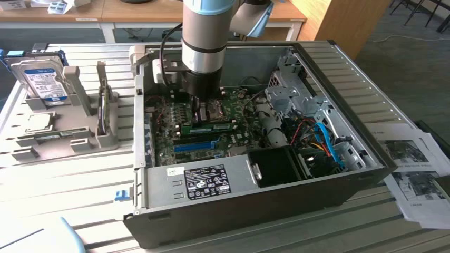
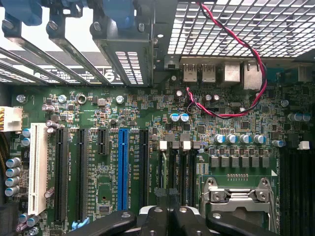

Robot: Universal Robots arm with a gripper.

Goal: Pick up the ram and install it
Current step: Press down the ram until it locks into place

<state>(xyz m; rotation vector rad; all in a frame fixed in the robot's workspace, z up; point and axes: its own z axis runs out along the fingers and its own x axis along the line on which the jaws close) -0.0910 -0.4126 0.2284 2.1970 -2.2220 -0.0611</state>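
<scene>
Nearest, at the lower middle of the wrist frame, the gripper (image 2: 167,216) hangs over the motherboard (image 2: 98,118) with its jaws drawn together on nothing visible. Farther off, in the centre of the exterior frame, the ram (image 1: 208,127) lies just below the arm within the computer case (image 1: 338,174). It looks light, stiff and fragile, best pinched by its long edges, clear of the chips.

Lab or workshop setting: opened computer case (image 1: 281,174) on slatted bench (image 1: 70,184), hard drive (image 1: 42,79) in fixture, desks (image 1: 105,16) behind.
</scene>
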